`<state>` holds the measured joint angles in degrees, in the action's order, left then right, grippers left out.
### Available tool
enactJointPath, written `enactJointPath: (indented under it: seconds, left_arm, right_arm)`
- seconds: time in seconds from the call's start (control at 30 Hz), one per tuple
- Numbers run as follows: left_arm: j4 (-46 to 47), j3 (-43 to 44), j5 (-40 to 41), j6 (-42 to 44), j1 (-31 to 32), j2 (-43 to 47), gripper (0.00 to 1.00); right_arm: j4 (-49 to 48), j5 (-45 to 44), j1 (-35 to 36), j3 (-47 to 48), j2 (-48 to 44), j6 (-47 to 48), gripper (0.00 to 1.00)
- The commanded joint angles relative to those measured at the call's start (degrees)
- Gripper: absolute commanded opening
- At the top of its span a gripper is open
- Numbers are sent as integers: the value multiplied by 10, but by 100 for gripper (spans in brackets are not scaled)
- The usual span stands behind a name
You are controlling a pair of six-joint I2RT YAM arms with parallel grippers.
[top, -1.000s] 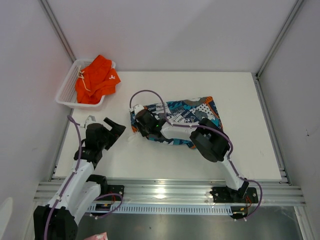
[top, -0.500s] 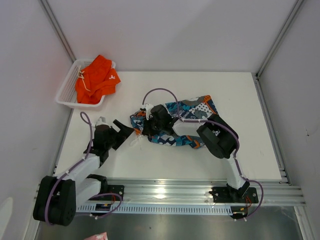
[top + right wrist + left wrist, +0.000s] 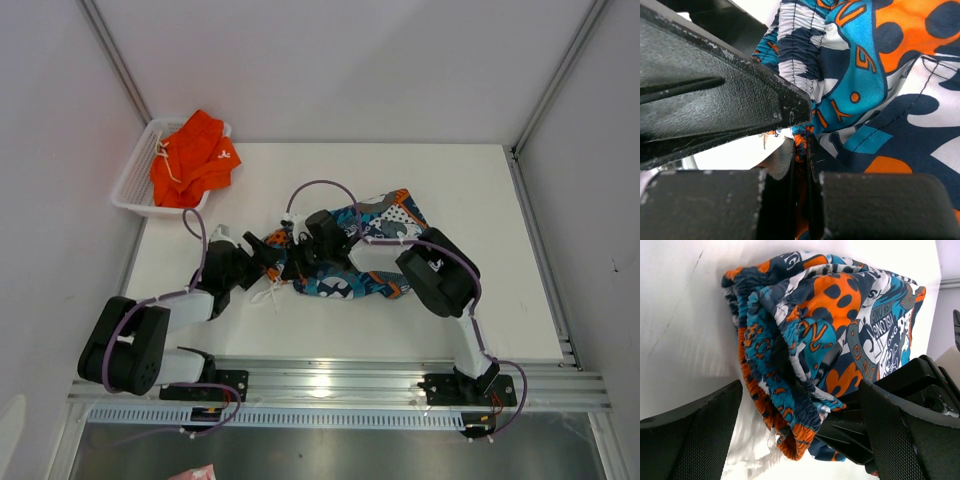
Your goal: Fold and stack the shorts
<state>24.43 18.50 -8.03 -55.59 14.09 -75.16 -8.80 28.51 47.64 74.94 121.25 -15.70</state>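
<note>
**Right pinched the waistband, left open beside it**

We saw the printed shorts [image 3: 375,245] bunched mid-desk [image 3: 480,200], between both arms. The right fingers [image 3: 298,262] were clenched on the gathered waistband edge. The left fingers [image 3: 695,435] were spread wide and empty, framing the same waistband without clear contact. Both arms reached low and inward, wrists nearly meeting over the cloth's left end. We judged the left should close on the waistband apart from the right's pinch, grabbing the whole elastic. Both could then draw it flat before any fold. The orange shorts [image 3: 195,155] sat in the basket [image 3: 130,190] at the far left corner.
</note>
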Motion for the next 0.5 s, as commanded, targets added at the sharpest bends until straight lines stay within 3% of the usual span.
enactJointPath:
  seconds: [0.0, 0.47]
  left_arm:
    - [47, 15, -10, -9, 6, -5, 99]
    - [121, -4, -11, -50, 23, -48, 99]
  right_arm:
    - [-33, 38, -11, -8, -38, -20, 4]
    - [-115, 89, -36, -36, -41, -90, 4]
